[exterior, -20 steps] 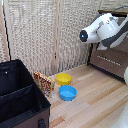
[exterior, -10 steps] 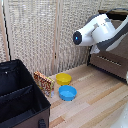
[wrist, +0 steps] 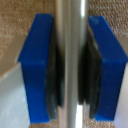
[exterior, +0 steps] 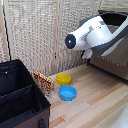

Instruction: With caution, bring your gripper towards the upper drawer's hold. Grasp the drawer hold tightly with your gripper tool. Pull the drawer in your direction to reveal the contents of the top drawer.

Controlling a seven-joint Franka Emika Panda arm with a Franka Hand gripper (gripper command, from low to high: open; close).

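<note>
The upper drawer's hold [wrist: 69,64] is pinched between the gripper [wrist: 69,67] pads; grip could be lost if pulled off-axis.

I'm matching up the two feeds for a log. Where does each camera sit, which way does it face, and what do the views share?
Exterior view: off the arm, looking across the wooden floor at the white arm, a dark dresser, two bowls and a black bin.
Wrist view: on the wrist, looking down the claw; blue fingers flank the silver bar handle.
Shared: the robot itself and the dresser; the claw is hidden in the exterior view.
</note>
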